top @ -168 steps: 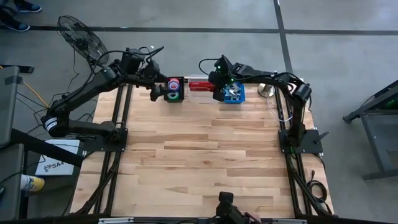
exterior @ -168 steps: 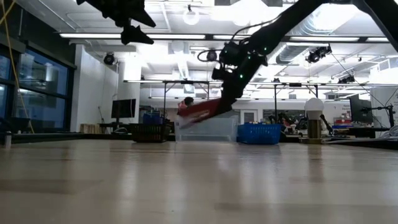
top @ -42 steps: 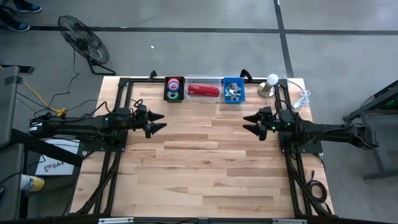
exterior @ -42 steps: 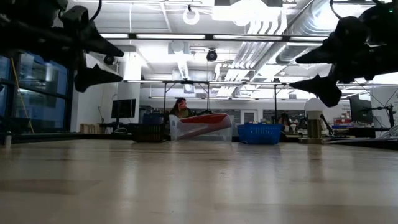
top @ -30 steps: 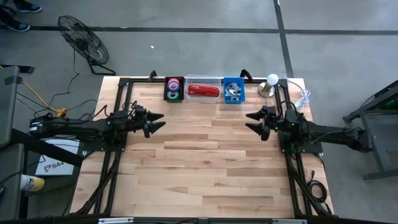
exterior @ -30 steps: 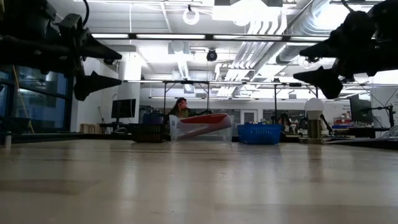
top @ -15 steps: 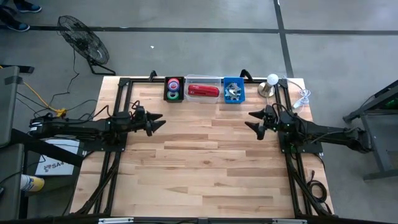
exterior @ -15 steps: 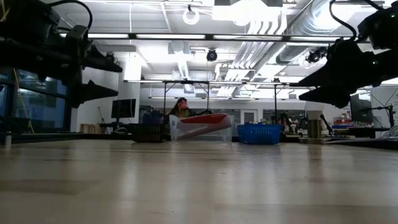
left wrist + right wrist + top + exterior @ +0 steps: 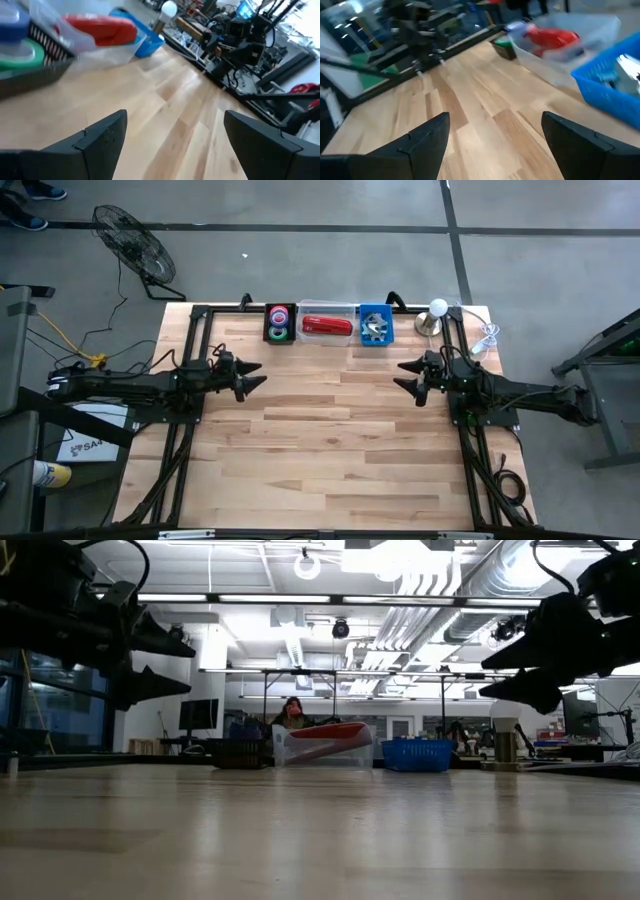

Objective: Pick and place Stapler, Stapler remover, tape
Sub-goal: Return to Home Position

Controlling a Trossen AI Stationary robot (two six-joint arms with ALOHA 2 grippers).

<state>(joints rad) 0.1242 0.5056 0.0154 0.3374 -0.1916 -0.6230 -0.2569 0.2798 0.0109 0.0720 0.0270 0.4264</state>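
from above, at the table's 12 o'clock edge, we see the black bin (image 9: 268,323) holding tape rolls (image 9: 281,332), the transparent bin (image 9: 327,309) holding the stapler (image 9: 327,327), and the blue bin (image 9: 363,326). the left gripper (image 9: 255,380) at 10 o'clock and the right gripper (image 9: 403,376) at 2 o'clock both hover spread and empty. at table height, we find the stapler tilted in its bin. through both wrists, only bare wood lies before the bins.

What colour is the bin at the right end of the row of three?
Blue; the bin shows best in the high view.
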